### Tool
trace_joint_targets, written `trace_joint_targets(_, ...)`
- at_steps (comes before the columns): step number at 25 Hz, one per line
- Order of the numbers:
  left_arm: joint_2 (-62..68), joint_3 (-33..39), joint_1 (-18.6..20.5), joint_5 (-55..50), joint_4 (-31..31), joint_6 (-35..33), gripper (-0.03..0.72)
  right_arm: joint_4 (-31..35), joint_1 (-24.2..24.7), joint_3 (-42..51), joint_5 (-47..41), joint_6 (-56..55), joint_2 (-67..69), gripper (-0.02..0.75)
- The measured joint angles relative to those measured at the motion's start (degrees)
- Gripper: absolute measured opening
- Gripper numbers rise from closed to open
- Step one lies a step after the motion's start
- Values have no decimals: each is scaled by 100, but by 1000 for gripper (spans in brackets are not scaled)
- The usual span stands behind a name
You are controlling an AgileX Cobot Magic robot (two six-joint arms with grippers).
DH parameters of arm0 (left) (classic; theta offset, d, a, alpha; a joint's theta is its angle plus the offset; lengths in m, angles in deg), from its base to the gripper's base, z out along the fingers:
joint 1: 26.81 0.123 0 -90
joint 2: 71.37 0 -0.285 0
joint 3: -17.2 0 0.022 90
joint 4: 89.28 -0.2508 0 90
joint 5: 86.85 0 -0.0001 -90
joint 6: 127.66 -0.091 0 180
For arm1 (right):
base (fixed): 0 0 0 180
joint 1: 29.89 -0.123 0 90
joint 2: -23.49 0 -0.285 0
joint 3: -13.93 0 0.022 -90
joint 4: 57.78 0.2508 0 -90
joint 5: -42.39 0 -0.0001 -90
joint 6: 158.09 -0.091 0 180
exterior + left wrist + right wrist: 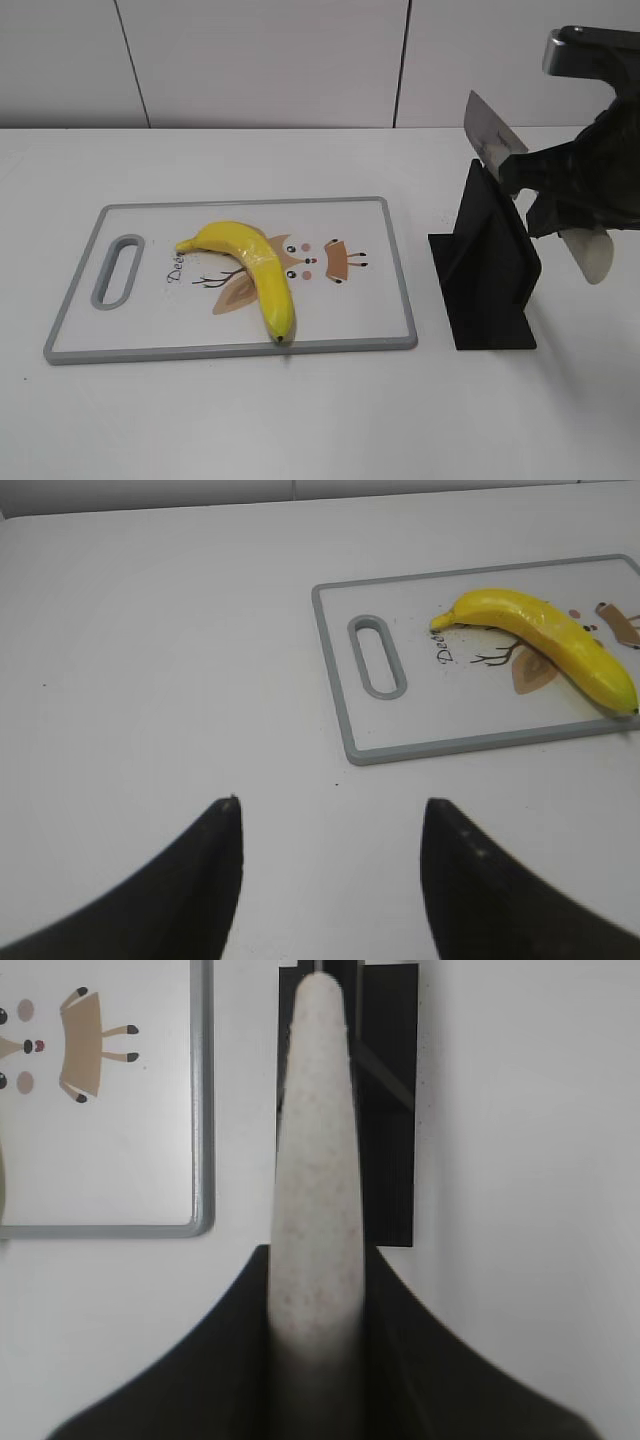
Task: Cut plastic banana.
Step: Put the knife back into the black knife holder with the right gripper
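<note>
The plastic banana (255, 262) lies whole on the white cutting board (240, 350), stem to the left and dark tip near the front rim. It also shows in the left wrist view (550, 635) on the board (330, 660). My right gripper (560, 190) is shut on a knife's speckled off-white handle (318, 1160). It holds the knife above the black knife stand (490, 270), with the blade (488, 128) pointing up and left. My left gripper (331, 805) is open and empty over bare table, left of the board. It is out of the exterior view.
The black knife stand (390, 1110) sits just right of the board's grey rim (200, 1110). The board has a handle slot (118, 270) at its left end and a printed deer picture. A white wall runs behind the white table.
</note>
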Motion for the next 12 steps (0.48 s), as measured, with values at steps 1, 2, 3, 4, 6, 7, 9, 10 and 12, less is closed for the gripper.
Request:
trace_joint_targets(1,0,0,0,0,0,0,525,0,0,0,0,0,0,169)
trace_joint_targets(2,0,0,0,0,0,0,521,0,0,0,0,0,0,169)
trace_joint_targets(3,0,0,0,0,0,0,519,-11,0,0,0,0,0,169)
trace_joint_targets(4,0,0,0,0,0,0,518,-30,0,17,6,0,0,168)
trace_joint_targets(6,0,0,0,0,0,0,517,-67,0,81,27,-6,0,168)
trace_joint_targets(7,0,0,0,0,0,0,517,-81,0,126,37,-23,0,168)
trace_joint_targets(9,0,0,0,0,0,0,516,-132,0,284,101,-87,0,168)
trace_joint_targets(10,0,0,0,0,0,0,516,-145,0,369,152,-112,0,168)
trace_joint_targets(12,0,0,0,0,0,0,516,-124,0,566,297,-147,0,168)
